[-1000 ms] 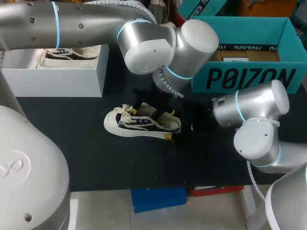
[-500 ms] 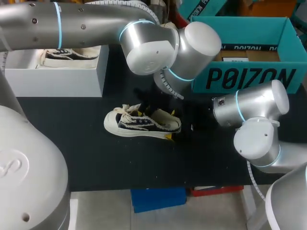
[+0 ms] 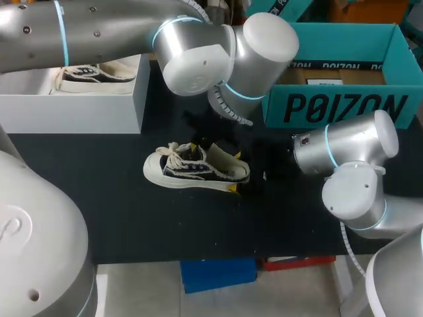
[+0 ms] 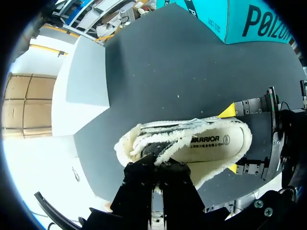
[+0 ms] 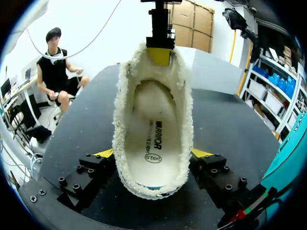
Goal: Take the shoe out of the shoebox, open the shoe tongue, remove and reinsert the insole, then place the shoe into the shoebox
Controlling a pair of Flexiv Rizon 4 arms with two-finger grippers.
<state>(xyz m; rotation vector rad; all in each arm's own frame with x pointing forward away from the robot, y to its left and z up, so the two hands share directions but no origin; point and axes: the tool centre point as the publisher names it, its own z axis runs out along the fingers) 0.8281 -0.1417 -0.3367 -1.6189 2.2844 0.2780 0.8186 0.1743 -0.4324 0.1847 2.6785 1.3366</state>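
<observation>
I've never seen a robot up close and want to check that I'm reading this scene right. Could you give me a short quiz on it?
1. True or false: the shoe sits inside the teal box.
2. The right claw grips the shoe at its: A) toe, B) heel, C) laces.
3. Which part of the shoe is the left claw pinching?

Key
1. False: it stands on the black table, outside the box.
2. B: one yellow tip presses each side of the heel.
3. The tongue, at the front of the shoe's opening.
</observation>
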